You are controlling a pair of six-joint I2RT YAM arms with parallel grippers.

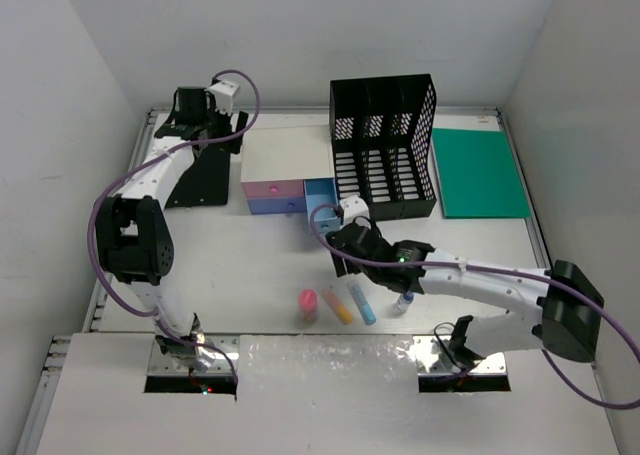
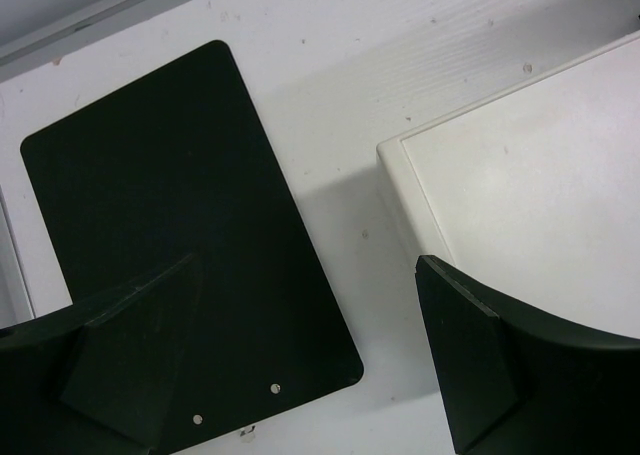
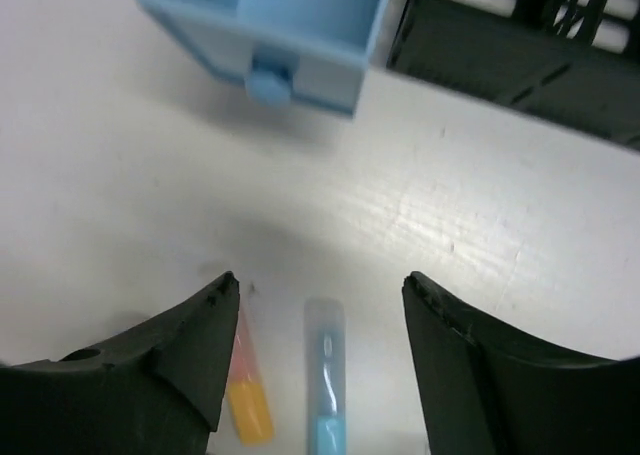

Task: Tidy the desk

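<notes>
Right wrist: R pincer (image 3: pixel 320 280) spread, L pincer (image 2: pixel 305 260) too; blue tube (image 3: pixel 324 385) cut off btm.

Through my right wrist, the blue drawer (image 3: pixel 270 15) is blurred and cropped by the top edge; the black rack (image 3: pixel 520 45) runs off the corner; the blue pen (image 3: pixel 325 375) loses its lower end at the bottom edge; the orange marker (image 3: pixel 252 415) is partly hidden behind a finger (image 3: pixel 170 365) of my right hand (image 3: pixel 320 285); through my left wrist, the white box (image 2: pixel 530 205) runs off the right edge.

White arm links (image 1: pixel 490 280), bulky black joints (image 1: pixel 135 240), looping purple cables (image 1: pixel 93 237)
</notes>
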